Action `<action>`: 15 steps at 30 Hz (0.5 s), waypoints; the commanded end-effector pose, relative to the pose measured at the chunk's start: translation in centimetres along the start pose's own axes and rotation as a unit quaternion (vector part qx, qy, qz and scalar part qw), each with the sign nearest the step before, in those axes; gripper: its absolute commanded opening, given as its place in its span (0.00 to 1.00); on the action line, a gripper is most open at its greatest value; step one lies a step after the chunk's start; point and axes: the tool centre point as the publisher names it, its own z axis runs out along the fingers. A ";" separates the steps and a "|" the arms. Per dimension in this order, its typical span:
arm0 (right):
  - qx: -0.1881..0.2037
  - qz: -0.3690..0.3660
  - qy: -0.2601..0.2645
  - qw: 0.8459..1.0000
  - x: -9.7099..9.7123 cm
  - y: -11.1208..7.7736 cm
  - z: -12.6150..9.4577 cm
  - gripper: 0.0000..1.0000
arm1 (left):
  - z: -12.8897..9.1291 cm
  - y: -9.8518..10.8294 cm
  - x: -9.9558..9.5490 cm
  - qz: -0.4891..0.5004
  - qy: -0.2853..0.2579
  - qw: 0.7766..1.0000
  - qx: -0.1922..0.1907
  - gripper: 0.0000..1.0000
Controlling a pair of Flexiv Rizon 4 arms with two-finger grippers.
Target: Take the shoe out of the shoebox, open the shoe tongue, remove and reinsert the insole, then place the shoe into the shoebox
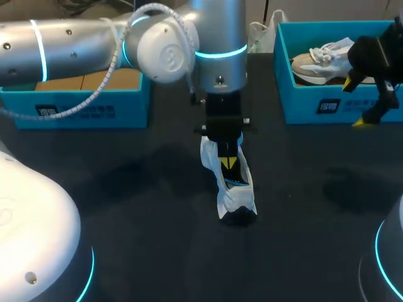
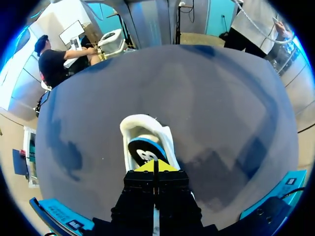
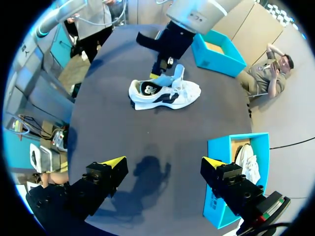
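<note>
A white sneaker (image 1: 234, 189) is laid at the table's (image 1: 126, 189) middle. The left gripper (image 1: 228, 165) is pushed into its opening, fingers (image 2: 145, 167) together. The right gripper (image 1: 355, 104) is held wide apart at the blue shoebox's (image 1: 315, 108) front edge.

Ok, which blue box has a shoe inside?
The box on the right, with a pale shoe in it. The left box shows only its brown floor.
</note>
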 end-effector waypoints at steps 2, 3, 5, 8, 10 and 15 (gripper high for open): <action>0.001 0.000 0.001 1.000 -0.1 0.0 0.1 1.00 | 1.8 0.6 -0.4 0.004 0.013 1.000 -0.028 0.00; 0.001 0.000 0.001 1.000 -0.1 0.0 0.1 1.00 | 1.9 0.7 -0.5 0.003 0.014 1.000 -0.028 0.00; 0.001 0.000 0.001 1.000 -0.1 0.0 0.1 1.00 | 2.4 1.0 -0.6 0.001 0.014 0.999 -0.039 0.00; 0.001 0.000 0.001 1.000 -0.1 0.0 0.1 1.00 | 2.8 1.2 -0.8 -0.002 0.011 0.999 -0.042 0.00; 0.001 0.000 0.001 1.000 -0.1 0.0 0.1 1.00 | 3.0 1.5 -0.9 -0.005 0.012 0.999 -0.044 0.00; 0.001 0.000 0.001 1.000 -0.1 0.0 0.1 1.00 | 3.8 2.1 -0.6 -0.005 0.020 0.997 -0.077 0.00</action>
